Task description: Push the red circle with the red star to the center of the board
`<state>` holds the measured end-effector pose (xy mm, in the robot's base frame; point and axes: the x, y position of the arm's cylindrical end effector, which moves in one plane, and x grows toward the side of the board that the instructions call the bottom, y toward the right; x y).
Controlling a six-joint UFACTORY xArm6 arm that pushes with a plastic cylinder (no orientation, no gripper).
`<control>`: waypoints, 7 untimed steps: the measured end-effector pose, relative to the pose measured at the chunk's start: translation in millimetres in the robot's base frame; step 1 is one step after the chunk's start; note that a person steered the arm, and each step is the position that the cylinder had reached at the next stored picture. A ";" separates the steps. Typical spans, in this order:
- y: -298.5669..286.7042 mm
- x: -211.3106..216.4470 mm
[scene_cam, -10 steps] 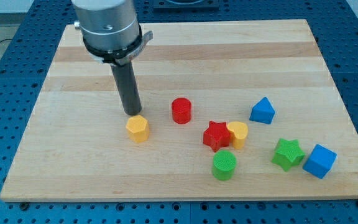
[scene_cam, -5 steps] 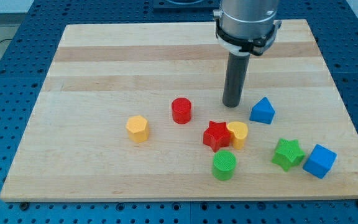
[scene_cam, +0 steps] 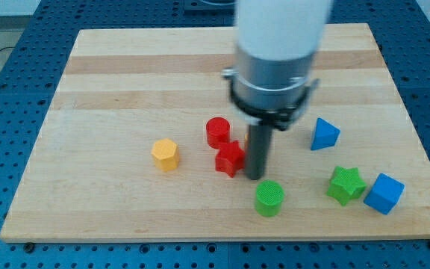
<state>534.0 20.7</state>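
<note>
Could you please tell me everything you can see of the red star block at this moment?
The red star is a small, matte, plastic-looking block lying flat on the wooden board near its middle. The red circle sits just above it, apparently touching. My tip stands close against its right side.

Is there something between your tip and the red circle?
Yes. In the camera view, the red star lies between my tip and the red circle, just left of the rod and close below the circle.
</note>
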 end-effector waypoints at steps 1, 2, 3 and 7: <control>-25.5 2.9; -33.5 10.1; -34.2 -18.3; -18.0 -99.1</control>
